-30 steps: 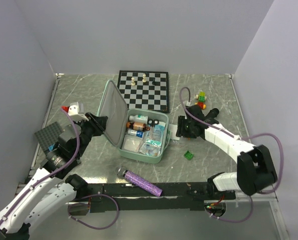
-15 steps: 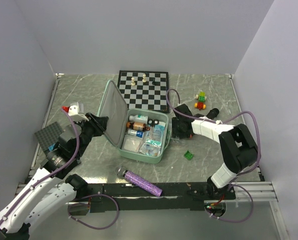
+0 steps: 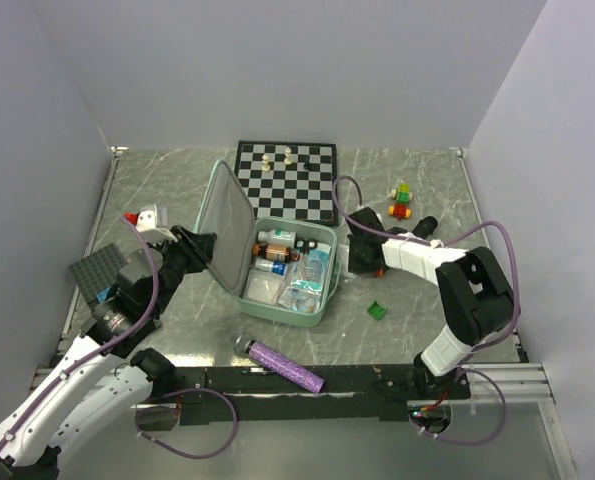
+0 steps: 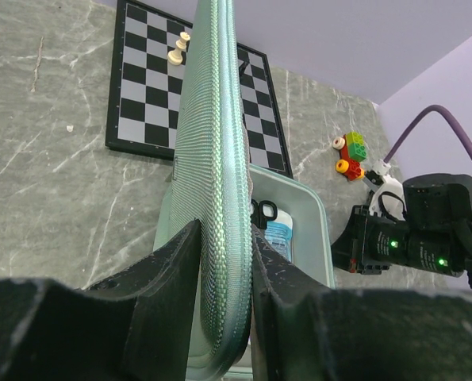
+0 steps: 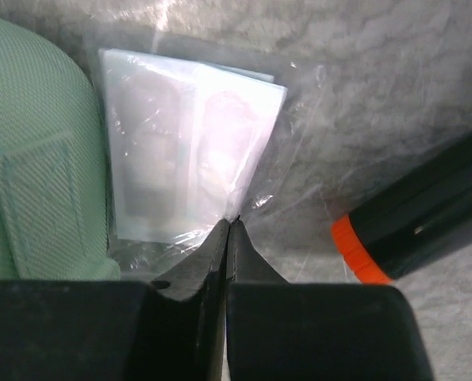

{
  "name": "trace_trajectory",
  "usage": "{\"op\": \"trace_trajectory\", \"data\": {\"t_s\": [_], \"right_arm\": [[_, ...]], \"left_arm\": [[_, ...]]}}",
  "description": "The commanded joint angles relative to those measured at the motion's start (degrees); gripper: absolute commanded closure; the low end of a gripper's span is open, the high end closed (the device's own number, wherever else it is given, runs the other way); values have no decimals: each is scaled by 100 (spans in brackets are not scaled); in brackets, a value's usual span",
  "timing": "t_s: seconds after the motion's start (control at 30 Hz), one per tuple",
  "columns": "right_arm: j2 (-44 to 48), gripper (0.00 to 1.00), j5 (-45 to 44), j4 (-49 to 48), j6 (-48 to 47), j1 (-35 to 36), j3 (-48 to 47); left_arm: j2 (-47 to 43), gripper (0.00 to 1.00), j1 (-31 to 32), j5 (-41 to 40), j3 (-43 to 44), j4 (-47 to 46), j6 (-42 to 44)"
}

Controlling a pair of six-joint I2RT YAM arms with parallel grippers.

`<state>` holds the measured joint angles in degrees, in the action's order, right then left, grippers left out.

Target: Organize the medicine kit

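— What might go wrong?
— My right gripper is pinched shut on the clear packet, only its film edge; lifting could slip it free.
— And the medicine kit?
— Just left of that gripper (my left gripper clamps its lid upright); the packet may snag its wall.
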<state>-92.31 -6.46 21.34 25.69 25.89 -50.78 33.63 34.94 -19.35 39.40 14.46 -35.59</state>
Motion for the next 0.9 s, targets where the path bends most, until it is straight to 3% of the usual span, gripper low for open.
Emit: {"op": "trace_trajectory", "data": {"t_s": [0.0,0.57,0.87], "right_arm": [[493,100,-110,221,76,30,201],[2569,100,-277,1249,-20,320,-607],[2052,100,-470,1495,-47,1374,-1995]], "left_arm": [[74,67,-5,81,-11,57,9],[21,66,-5,125,15,4,-53],[-137,65,-13,186,-20,-136,-79]]}}
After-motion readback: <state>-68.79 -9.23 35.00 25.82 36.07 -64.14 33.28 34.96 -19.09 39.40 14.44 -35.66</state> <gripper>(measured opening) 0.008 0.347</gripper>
